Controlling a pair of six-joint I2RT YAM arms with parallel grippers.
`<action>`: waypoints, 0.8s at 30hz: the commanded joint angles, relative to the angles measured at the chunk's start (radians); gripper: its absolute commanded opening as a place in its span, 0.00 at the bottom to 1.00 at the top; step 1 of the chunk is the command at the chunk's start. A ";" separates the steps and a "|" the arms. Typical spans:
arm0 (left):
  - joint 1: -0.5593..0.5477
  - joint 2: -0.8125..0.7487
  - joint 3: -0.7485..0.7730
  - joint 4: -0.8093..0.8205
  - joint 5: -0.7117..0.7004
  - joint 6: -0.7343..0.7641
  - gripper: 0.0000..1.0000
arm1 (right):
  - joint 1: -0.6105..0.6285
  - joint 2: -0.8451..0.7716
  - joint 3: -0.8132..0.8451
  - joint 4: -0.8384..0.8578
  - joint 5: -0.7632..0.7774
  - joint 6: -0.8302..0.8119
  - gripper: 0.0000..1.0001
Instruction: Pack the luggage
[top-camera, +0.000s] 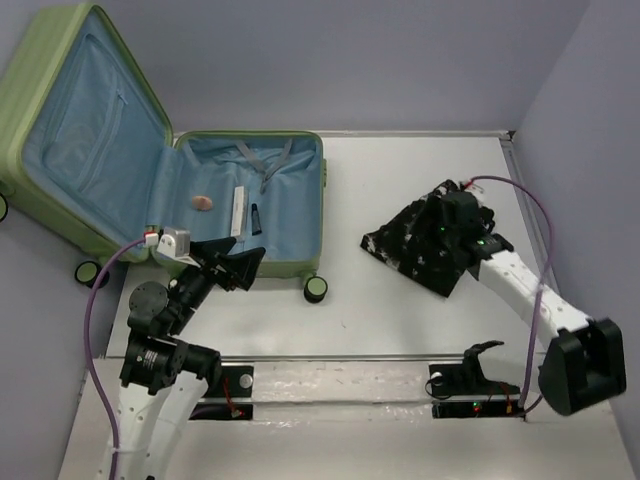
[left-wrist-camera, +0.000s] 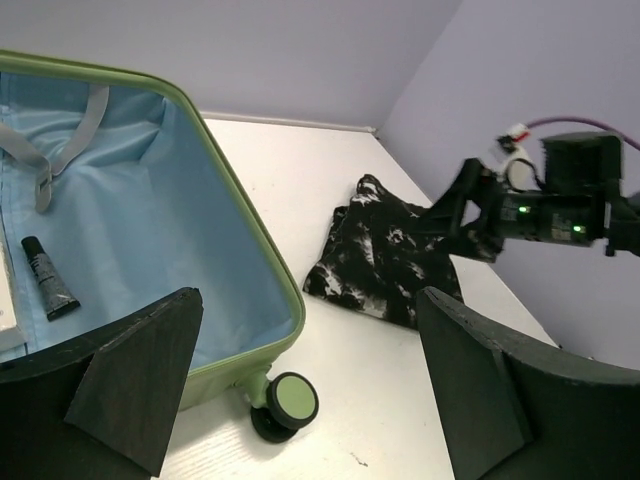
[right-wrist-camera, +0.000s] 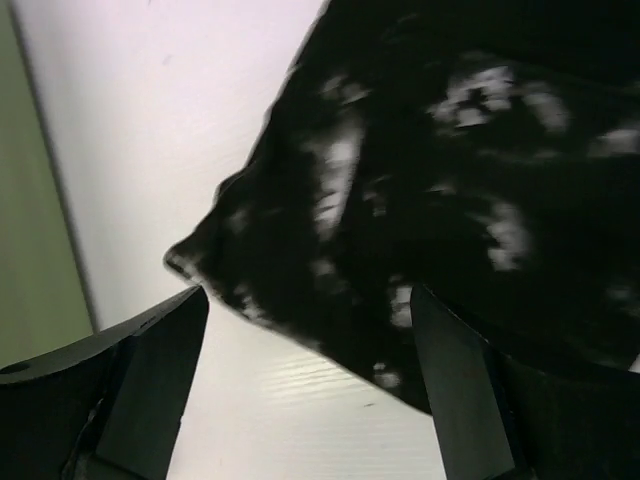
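The luggage (top-camera: 300, 262) lies open at the left, a light-green suitcase with its lid (top-camera: 85, 130) propped back and blue lining showing. In its base rest a pink item (top-camera: 203, 202), a white tube (top-camera: 238, 210) and a small black tube (top-camera: 257, 217). My left gripper (top-camera: 243, 268) hovers open at the suitcase's near rim (left-wrist-camera: 262, 240), above a wheel (left-wrist-camera: 285, 403). A black-and-white patterned cloth (top-camera: 415, 250) is bunched on the table at the right. My right gripper (top-camera: 432, 232) stands open low over it, the cloth's edge (right-wrist-camera: 300, 270) between and beyond its fingers (right-wrist-camera: 150, 380).
White table (top-camera: 380, 300) with purple walls behind and to the right. The right arm (top-camera: 520, 285) reaches in from the right corner along the wall. A metal rail (top-camera: 350, 385) with the arm bases runs along the near edge. A suitcase wheel (top-camera: 317, 288) sticks out toward the table's middle.
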 joint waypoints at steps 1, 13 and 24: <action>0.005 0.042 0.022 0.034 0.035 -0.012 0.99 | -0.237 -0.132 -0.093 0.042 0.054 -0.073 0.85; 0.002 0.180 0.007 0.121 0.220 -0.052 0.99 | -0.624 0.274 0.022 0.163 -0.167 -0.077 0.75; -0.264 0.262 -0.021 0.233 0.052 -0.146 0.99 | -0.609 0.123 -0.524 0.614 -0.522 0.330 0.07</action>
